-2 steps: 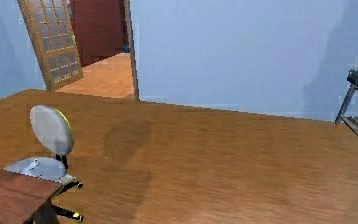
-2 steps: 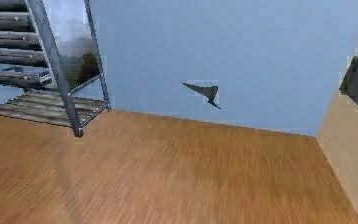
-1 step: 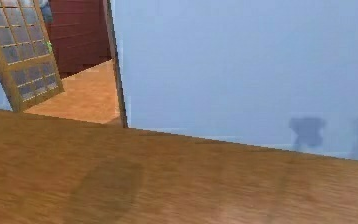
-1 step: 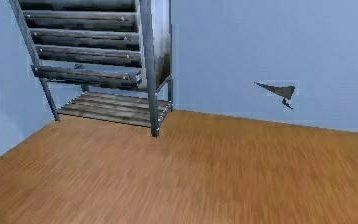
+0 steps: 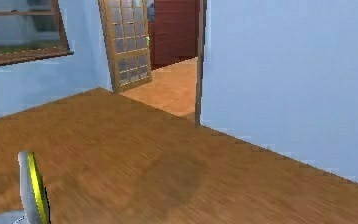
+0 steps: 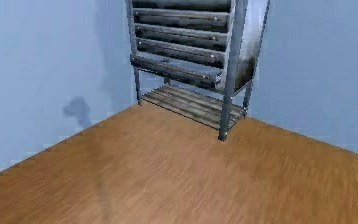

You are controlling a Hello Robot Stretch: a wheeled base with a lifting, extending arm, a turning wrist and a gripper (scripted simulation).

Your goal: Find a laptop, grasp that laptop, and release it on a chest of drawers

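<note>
Well, I cannot tell where the laptop is, so I must go and look for it. I cannot tell how my hand stands either.

I think a laptop will be flat, stiff and smooth, and a bit heavy for two thin fingers. It could slip, and its screen could break. I would take it by one edge, near the middle of that side, keep it level and set it down softly.

Now I count. One window (image 5: 22, 30) sits high on the forward view's left. One door (image 5: 129, 45) with small glass panes stands beside one doorway (image 5: 172, 75). One dark red thing (image 5: 175, 28) is in the room past it. One thin yellow and white thing (image 5: 34, 187) pokes up at the bottom left; I cannot tell what it is. In the arm side view, one grey thing (image 6: 192, 60) stands in the corner on the wood floor (image 6: 187, 170). It has several drawers with small knobs, so I think it is the chest of drawers.
</note>
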